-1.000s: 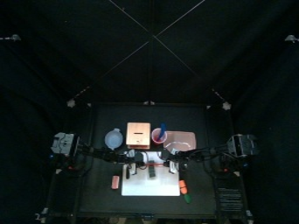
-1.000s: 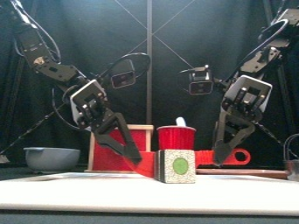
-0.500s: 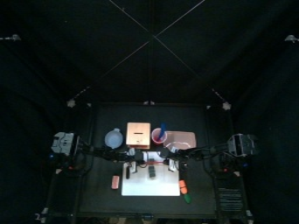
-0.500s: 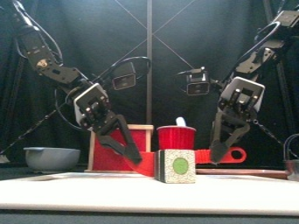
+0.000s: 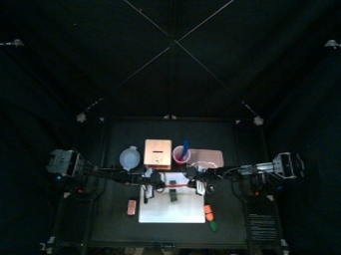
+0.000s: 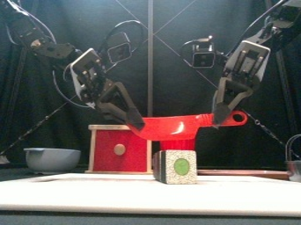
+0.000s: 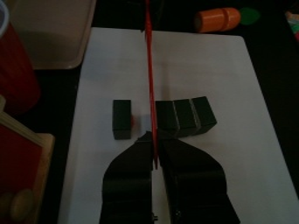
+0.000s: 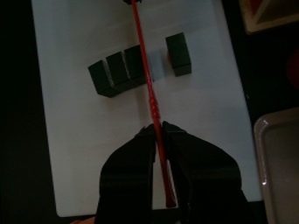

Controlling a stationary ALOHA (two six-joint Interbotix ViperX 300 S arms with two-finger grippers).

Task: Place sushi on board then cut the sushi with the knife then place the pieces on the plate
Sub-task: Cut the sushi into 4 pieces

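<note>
A red knife (image 6: 177,128) hangs level above the white board (image 6: 150,195), held at both ends. My left gripper (image 6: 132,123) is shut on the blade end and my right gripper (image 6: 223,114) is shut near the handle. Below it on the board stands the dark green sushi roll (image 6: 177,165). In the left wrist view the knife (image 7: 149,70) runs over the gap between one separate block (image 7: 121,119) and the other blocks (image 7: 184,115). The right wrist view shows the same split: the single block (image 8: 177,51) and the group (image 8: 114,72).
Behind the board stand the wooden box (image 6: 118,149) with its red drawer front, the blue-grey bowl (image 6: 53,158), the red cup (image 5: 182,153) and the pink tray (image 5: 210,159). An orange toy (image 5: 132,206) lies left of the board and an orange and green toy (image 5: 209,213) to its right.
Both grippers have risen, lifting the red knife from down beside the sushi to well above it. The sushi has stayed in place on the board.
</note>
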